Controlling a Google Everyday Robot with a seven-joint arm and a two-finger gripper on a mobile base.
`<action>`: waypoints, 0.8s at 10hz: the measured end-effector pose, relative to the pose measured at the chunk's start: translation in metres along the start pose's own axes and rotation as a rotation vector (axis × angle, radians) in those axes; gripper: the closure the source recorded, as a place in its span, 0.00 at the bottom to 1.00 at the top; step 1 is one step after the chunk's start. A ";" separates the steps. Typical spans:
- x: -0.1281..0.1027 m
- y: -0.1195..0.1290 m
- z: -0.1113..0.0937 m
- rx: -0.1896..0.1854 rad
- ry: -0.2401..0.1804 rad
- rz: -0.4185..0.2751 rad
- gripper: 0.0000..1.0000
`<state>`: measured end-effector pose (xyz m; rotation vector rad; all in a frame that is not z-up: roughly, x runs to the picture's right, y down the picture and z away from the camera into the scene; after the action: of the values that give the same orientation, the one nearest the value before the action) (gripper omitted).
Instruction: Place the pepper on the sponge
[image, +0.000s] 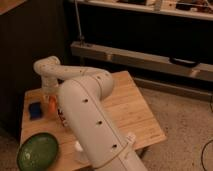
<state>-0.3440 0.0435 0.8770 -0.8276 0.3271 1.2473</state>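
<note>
The pepper (51, 107) is a small orange shape standing nearly upright just above the left part of the wooden table (127, 107). My gripper (49, 96) is directly above it, at the end of the white arm (85, 105) that bends down from the wrist; its lower part merges with the top of the pepper. The sponge (35, 110) is a flat dark-blue block lying on the table just left of the pepper, a small gap apart from it.
A round green plate (37, 151) sits at the table's front left corner. A small dark object (63, 119) shows partly behind the arm, right of the pepper. Dark shelving and a metal rail (150, 60) stand behind the table, with speckled floor to the right.
</note>
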 end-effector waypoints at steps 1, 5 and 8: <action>-0.003 0.008 -0.018 -0.011 -0.009 -0.014 0.56; -0.009 0.059 -0.044 -0.036 -0.010 -0.080 0.56; -0.010 0.082 -0.015 -0.051 0.004 -0.120 0.56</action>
<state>-0.4198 0.0326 0.8422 -0.8810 0.2468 1.1461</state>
